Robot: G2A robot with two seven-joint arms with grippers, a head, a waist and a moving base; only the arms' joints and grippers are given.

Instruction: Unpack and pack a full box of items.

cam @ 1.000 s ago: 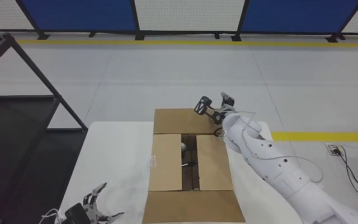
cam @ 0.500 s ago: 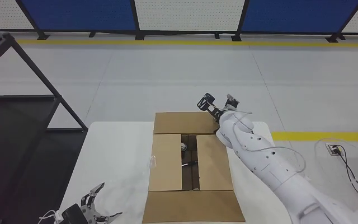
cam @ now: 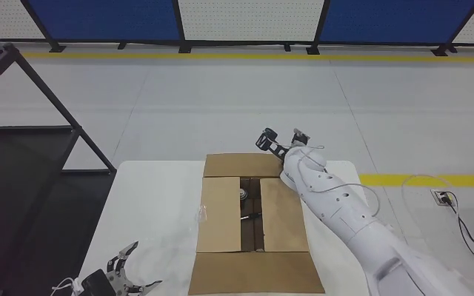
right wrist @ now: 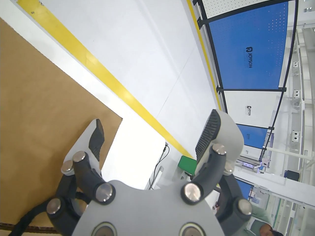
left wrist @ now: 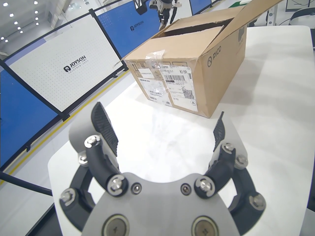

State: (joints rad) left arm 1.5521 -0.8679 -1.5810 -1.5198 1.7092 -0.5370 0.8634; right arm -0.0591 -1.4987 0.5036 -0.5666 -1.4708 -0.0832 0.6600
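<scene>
Presently | box point(cam: 220, 214): likely stiff, light (flaps bend), take flap edge | right gripper point(cam: 282, 138) agape beside far flap point(cam: 241, 164) | left gripper point(left wrist: 162, 133) agape

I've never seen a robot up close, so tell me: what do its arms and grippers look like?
The right arm is smooth, white and rounded, with a thin cable looping along it. The left gripper and right gripper match: a silver metal plate with round screws, black links, and two pale fingers faced with ribbed black pads.
</scene>
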